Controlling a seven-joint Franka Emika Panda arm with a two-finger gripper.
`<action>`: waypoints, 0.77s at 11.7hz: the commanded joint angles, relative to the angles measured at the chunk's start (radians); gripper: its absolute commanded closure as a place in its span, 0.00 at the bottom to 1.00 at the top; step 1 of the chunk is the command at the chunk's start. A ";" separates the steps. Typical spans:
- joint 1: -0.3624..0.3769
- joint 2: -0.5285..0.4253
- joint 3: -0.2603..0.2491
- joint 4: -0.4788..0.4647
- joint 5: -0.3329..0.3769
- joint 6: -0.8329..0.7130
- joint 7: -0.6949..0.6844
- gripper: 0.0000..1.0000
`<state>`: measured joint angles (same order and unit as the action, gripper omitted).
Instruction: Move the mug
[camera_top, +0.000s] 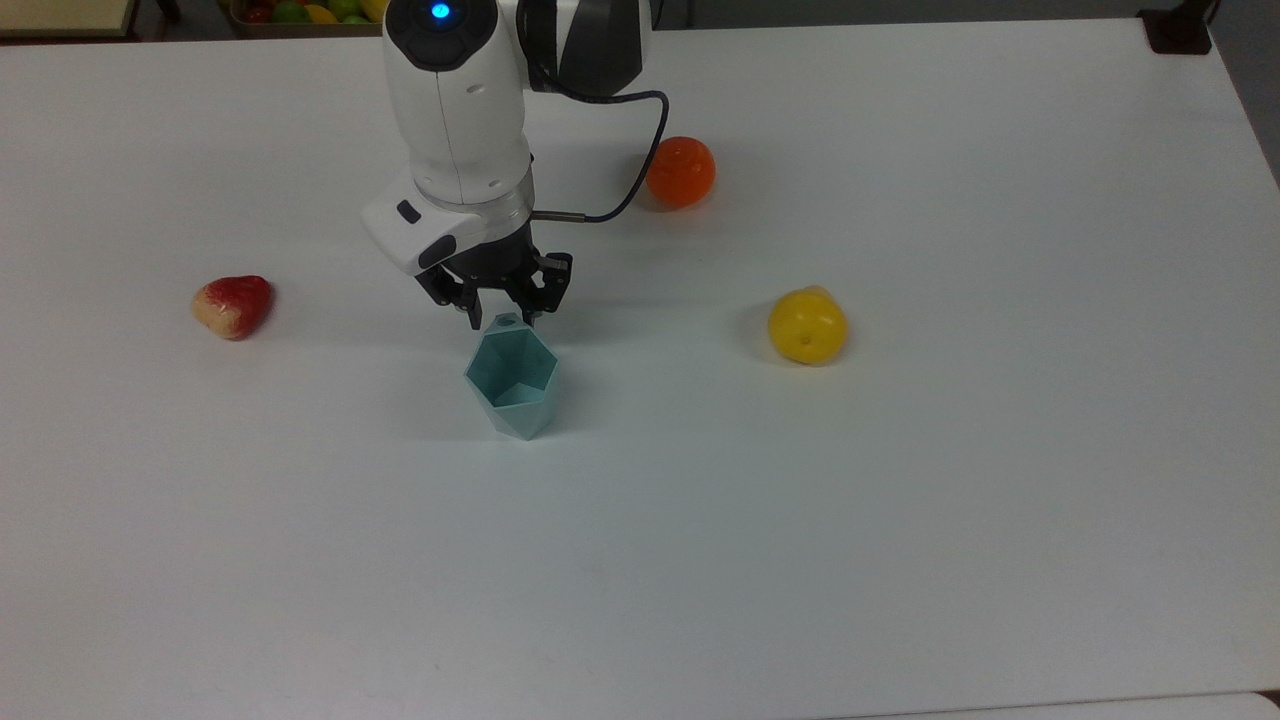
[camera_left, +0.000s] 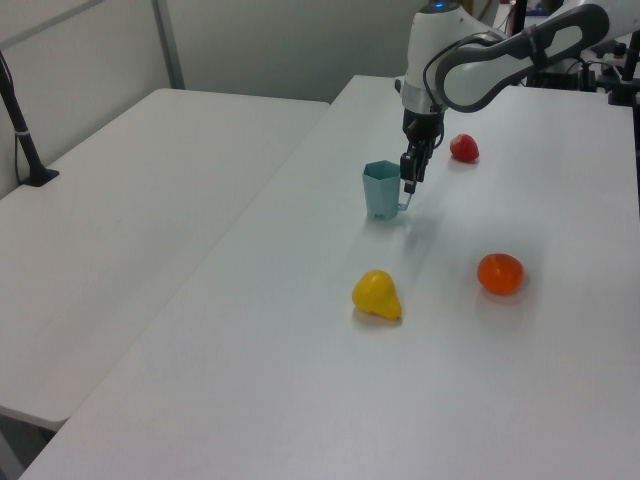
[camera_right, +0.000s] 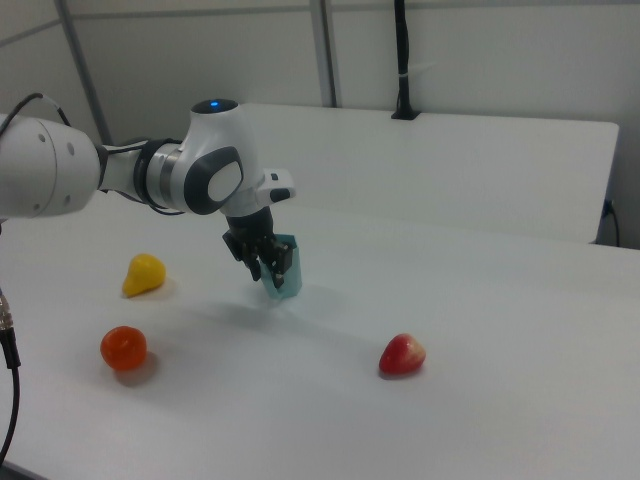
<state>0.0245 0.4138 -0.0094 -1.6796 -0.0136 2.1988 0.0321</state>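
The mug (camera_top: 510, 380) is a pale teal faceted cup standing upright near the middle of the white table (camera_top: 900, 500). Its small tab with a hole points toward the arm in the top view. My gripper (camera_top: 501, 320) is low over that tab, one black finger on each side of it with a narrow gap, still open. In the left view the gripper (camera_left: 408, 184) hangs at the handle side of the mug (camera_left: 381, 190). The right view has the gripper (camera_right: 267, 268) partly in front of the mug (camera_right: 287, 268).
An orange fruit (camera_top: 680, 172) lies behind the arm's cable. A yellow fruit (camera_top: 807, 325) sits on the top view's right and a red-and-cream fruit (camera_top: 233, 305) on the top view's left. A second table (camera_left: 130, 200) adjoins on the left view's left.
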 joint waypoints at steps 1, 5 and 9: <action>0.009 0.003 -0.011 -0.005 -0.023 0.033 -0.026 0.60; 0.011 0.003 -0.009 -0.005 -0.028 0.033 -0.034 0.81; 0.012 0.000 -0.009 -0.003 -0.028 0.032 -0.034 0.89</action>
<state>0.0251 0.4157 -0.0094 -1.6793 -0.0293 2.2036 0.0094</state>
